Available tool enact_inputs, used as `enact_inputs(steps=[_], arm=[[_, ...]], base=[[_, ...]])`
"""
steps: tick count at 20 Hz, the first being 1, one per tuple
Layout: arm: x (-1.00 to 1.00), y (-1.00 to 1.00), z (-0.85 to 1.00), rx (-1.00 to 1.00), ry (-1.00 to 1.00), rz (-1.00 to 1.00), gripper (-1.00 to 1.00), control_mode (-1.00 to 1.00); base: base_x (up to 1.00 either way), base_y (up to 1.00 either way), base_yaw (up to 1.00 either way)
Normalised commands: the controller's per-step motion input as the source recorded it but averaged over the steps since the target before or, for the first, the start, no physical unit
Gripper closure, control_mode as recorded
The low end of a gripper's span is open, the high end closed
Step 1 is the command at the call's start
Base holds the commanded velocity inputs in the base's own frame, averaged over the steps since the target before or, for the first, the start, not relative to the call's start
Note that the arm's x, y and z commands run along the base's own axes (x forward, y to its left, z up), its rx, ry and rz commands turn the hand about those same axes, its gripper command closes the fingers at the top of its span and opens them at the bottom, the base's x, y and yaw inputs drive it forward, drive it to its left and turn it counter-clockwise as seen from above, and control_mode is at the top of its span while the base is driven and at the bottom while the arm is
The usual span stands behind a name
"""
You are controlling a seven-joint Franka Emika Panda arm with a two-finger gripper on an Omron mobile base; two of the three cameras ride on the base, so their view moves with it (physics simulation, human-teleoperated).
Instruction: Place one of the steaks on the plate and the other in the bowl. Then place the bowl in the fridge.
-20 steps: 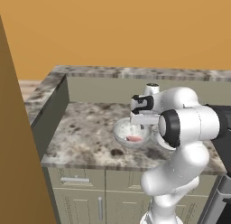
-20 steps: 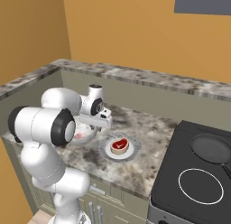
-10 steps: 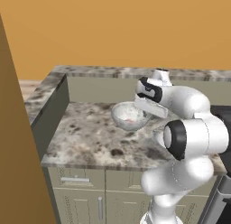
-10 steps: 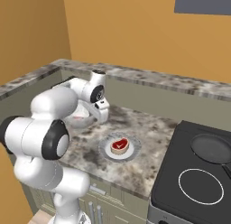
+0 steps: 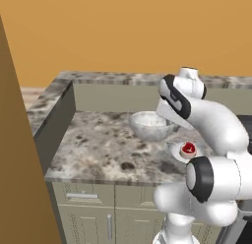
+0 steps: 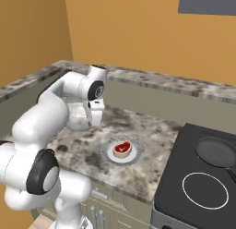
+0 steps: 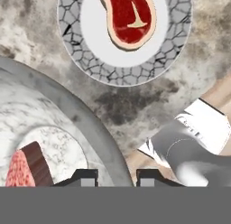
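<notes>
Bowl (image 7: pixel 54 123) upright, rim pinched by gripper (image 7: pixel 116 175); pink steak (image 7: pixel 20 169) inside.

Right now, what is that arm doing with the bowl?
Gripper shut on the bowl's rim, bowl lifted. Pink steak inside. Red steak on plate. Nothing blocking.

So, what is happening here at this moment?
The robot arm has its pincer shut on the rim of the bowl, one fingertip on each side of the wall. The pale pink steak lies inside the bowl. The red steak lies on the plate, which stands on the counter beside the bowl. From the base views the bowl seems lifted off the counter.
</notes>
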Motion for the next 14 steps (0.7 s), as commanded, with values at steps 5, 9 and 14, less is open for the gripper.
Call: enact_inputs(steps=[5, 9, 14], arm=[[-1.00, 0.08, 0.00, -0.26, -0.42, 0.00, 1.00, -1.00], [-0.89, -0.23, 0.01, -0.01, -0.31, -0.05, 1.00, -1.00], [-0.48, -0.26, 0.28, 0.26, 0.10, -0.12, 1.00, -1.00]], base=[[0.00, 0.00, 0.00], [0.00, 0.00, 0.00], [0.00, 0.00, 0.00]])
